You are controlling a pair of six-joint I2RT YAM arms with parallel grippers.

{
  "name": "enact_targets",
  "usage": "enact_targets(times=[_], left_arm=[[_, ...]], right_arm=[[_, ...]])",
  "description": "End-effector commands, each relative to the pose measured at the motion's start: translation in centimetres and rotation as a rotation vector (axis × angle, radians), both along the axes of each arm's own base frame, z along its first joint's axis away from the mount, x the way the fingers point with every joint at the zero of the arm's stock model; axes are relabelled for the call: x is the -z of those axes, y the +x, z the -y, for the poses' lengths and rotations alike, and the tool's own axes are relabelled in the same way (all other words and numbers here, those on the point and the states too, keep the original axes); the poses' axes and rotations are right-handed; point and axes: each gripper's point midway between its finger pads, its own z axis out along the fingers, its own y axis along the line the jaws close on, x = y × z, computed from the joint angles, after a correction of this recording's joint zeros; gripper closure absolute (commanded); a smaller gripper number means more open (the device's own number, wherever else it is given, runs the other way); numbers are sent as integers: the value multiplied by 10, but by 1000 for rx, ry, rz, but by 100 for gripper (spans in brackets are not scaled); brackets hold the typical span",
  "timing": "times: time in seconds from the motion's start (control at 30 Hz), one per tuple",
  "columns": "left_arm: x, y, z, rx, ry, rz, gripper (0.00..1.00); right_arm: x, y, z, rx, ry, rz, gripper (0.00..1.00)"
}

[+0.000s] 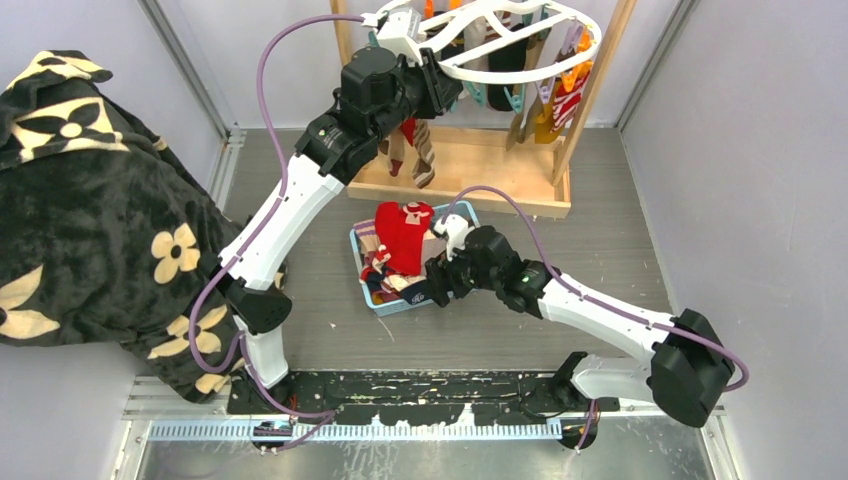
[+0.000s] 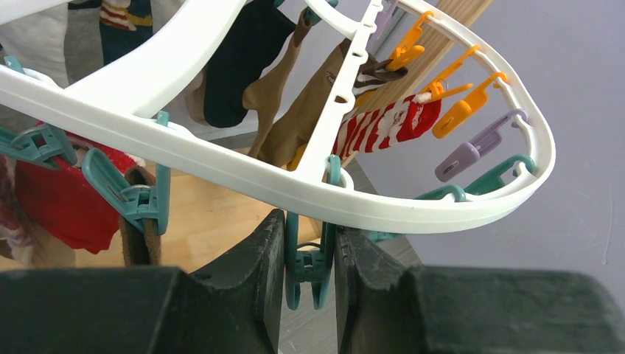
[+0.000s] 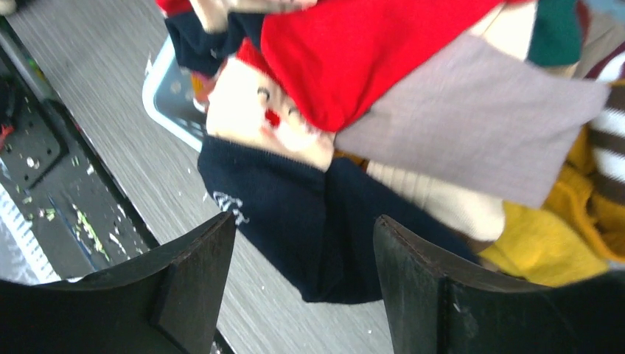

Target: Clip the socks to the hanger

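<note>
- White plastic hanger (image 1: 592, 45): one oval ring with crossbars, hanging in the wooden stand (image 1: 480, 190) at the far side of the table (image 1: 610, 240).
- Clips counted in the left wrist view: three orange clips (image 2: 472, 103), two lilac clips (image 2: 479, 147), at least five teal.
- Socks already clipped, same view: one red-and-white striped sock (image 2: 390, 122), two brown socks (image 2: 295, 110), one dark sock (image 2: 236, 66), one red sock (image 2: 59, 199).
- Remaining socks (image 1: 403, 235): a mixed heap in one blue basket (image 1: 356, 245), just in front of the stand.
- Left gripper (image 2: 309, 251): raised at the ring's near rim, jaws pinched together on one teal clip (image 2: 304, 269).
- Right gripper (image 3: 302, 225): low over the basket's near edge, jaws apart, holding nothing; one navy sock (image 3: 317, 243) lies beneath the gap.
- One black floral blanket (image 1: 90, 200), far left.
</note>
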Motion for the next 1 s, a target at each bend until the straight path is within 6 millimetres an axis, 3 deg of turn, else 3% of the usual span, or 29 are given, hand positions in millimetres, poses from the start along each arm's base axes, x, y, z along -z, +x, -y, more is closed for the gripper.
enact_targets(times=[0.0, 0.2, 0.47, 0.53, 0.6, 0.63, 0.67, 0.97], left_arm=[[-33, -5, -17, -33, -41, 72, 84], [-32, -5, -16, -32, -41, 70, 84], [-34, -4, -17, -36, -44, 73, 84], [-34, -4, -17, -37, -43, 73, 84], [-34, -4, -18, -38, -43, 72, 84], [-33, -4, -18, -39, -41, 72, 84], [-33, -4, -17, -38, -39, 73, 84], [-34, -4, -19, -42, -38, 76, 84]], right_arm=[[-5, -12, -7, -70, -5, 3, 28], [3, -11, -8, -62, -14, -3, 36], [0, -9, -16, -71, 0, -15, 60], [-1, -9, -16, -73, 2, -14, 71], [-6, -6, -16, -61, 6, 4, 88], [-11, -3, -15, -50, 9, 20, 96], [-18, 2, -14, -32, 16, 42, 99], [-110, 43, 8, 169, 126, 315, 99]])
